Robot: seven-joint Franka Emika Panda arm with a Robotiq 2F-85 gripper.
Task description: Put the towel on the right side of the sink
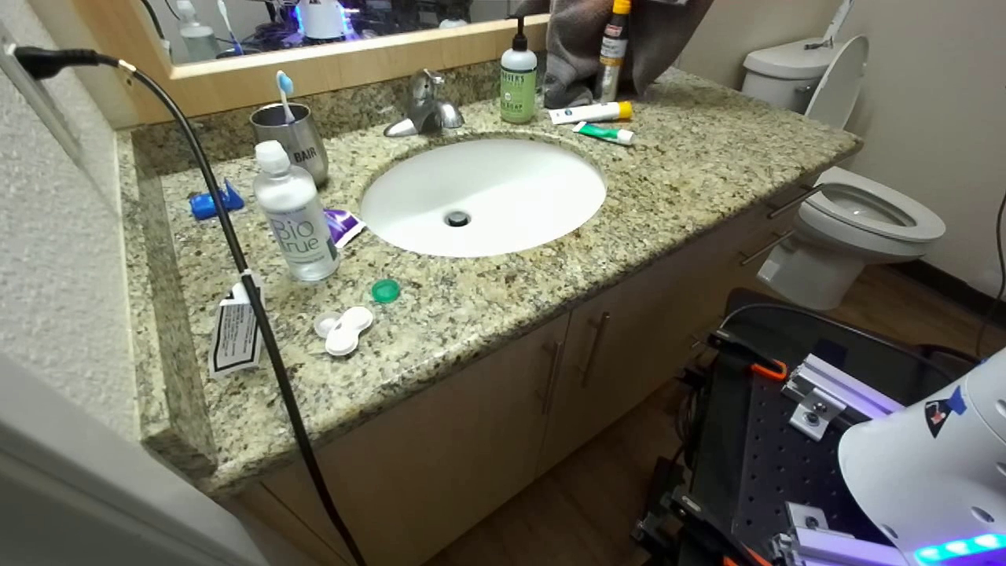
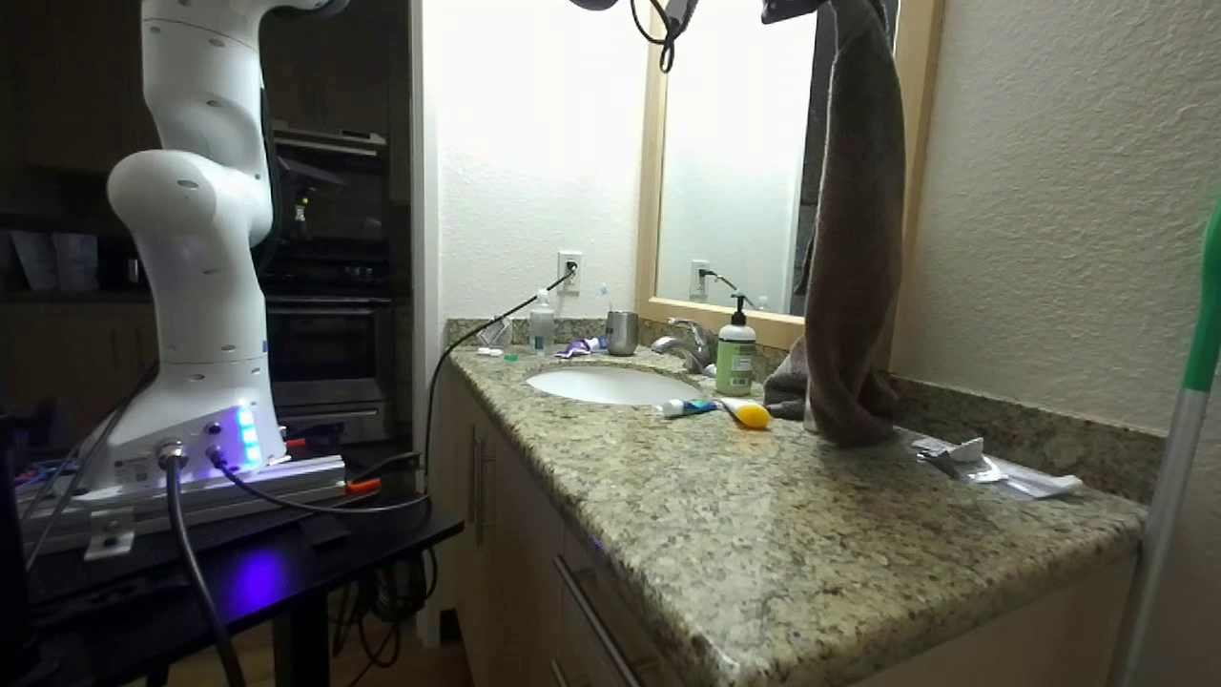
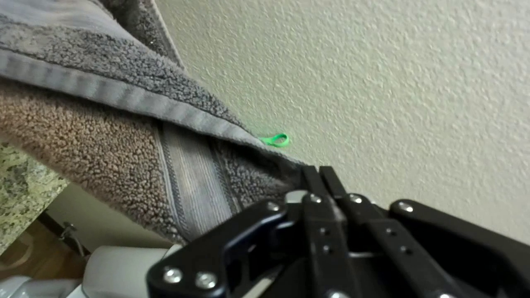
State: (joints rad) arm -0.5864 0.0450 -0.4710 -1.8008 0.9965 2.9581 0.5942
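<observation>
A grey-brown towel (image 1: pixel 578 47) hangs from my gripper, its lower end bunched on the counter to the right of the soap bottle. It also shows hanging upright in an exterior view (image 2: pixel 858 219) and stretching to the upper left in the wrist view (image 3: pixel 124 103). My gripper (image 3: pixel 317 169) is high above the counter, its fingertips nearly together on the towel's upper edge. The white oval sink (image 1: pixel 503 196) is set in the granite counter, also seen in an exterior view (image 2: pixel 610 385). The towel's lower end rests to the right of the sink.
A green soap bottle (image 1: pixel 518 82), a yellow-capped can (image 1: pixel 613 55), a white tube (image 1: pixel 585 113) and a green tube (image 1: pixel 603 133) stand or lie near the towel. Silver wrappers (image 2: pixel 997 468) lie beside it. The faucet (image 1: pixel 427 106) and mirror are behind the sink.
</observation>
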